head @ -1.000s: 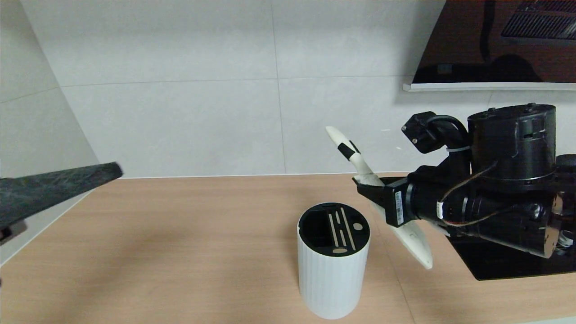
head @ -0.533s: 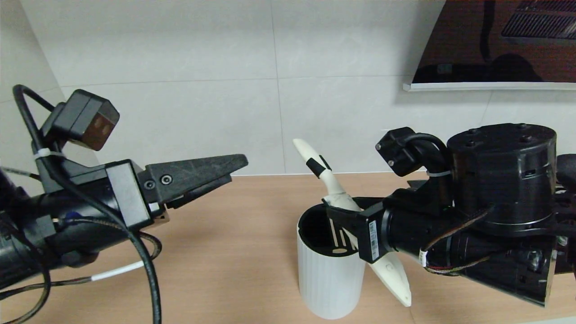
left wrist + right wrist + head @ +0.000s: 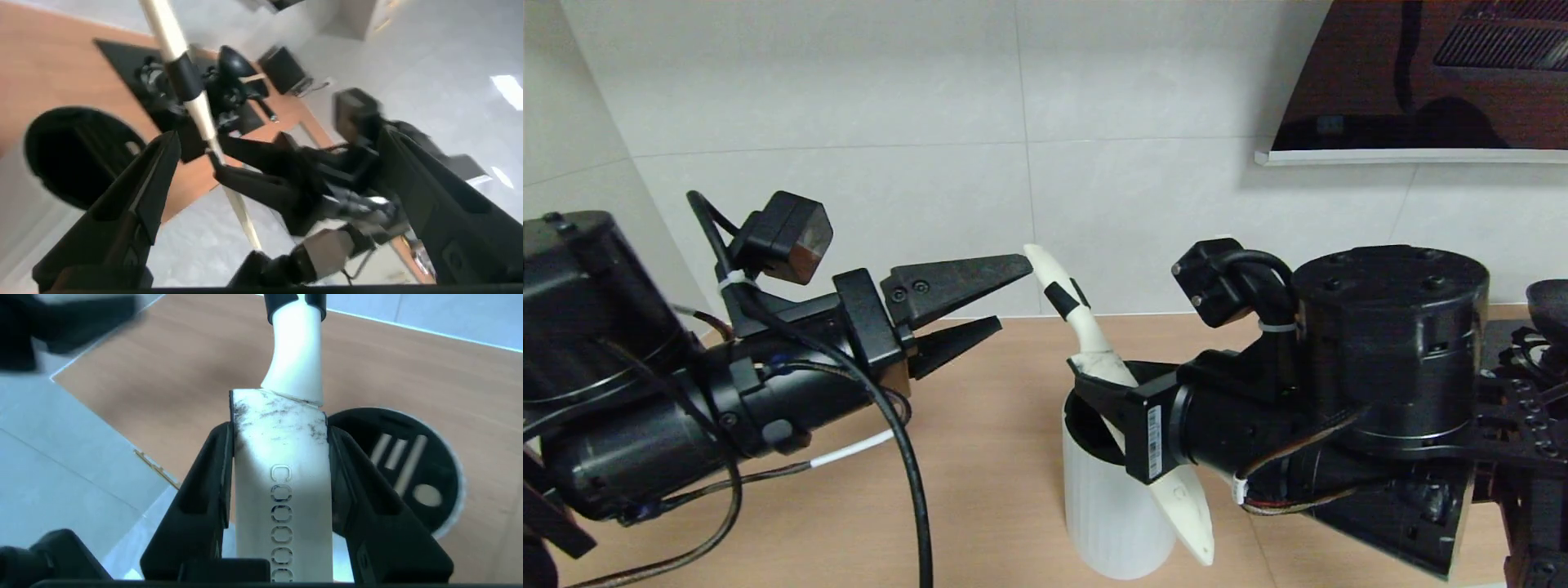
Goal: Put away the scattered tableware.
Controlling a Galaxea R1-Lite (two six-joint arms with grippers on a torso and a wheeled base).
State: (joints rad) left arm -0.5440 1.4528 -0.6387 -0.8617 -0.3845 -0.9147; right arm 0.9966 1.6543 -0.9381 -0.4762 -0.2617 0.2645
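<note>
My left pincer hangs released, jaws spread, with its tips just short of the smooth white utensil and its black band. Below that pincer and to its right, past a stretch of wooden tabletop, stands the ribbed white holder. The right pincer is clenched on the utensil at mid-length. The utensil is tilted, and its broad end hangs in front of the holder's wall. (The right wrist camera shows me the black slotted top plainly; from the head it sits mostly behind the pincer.)
</note>
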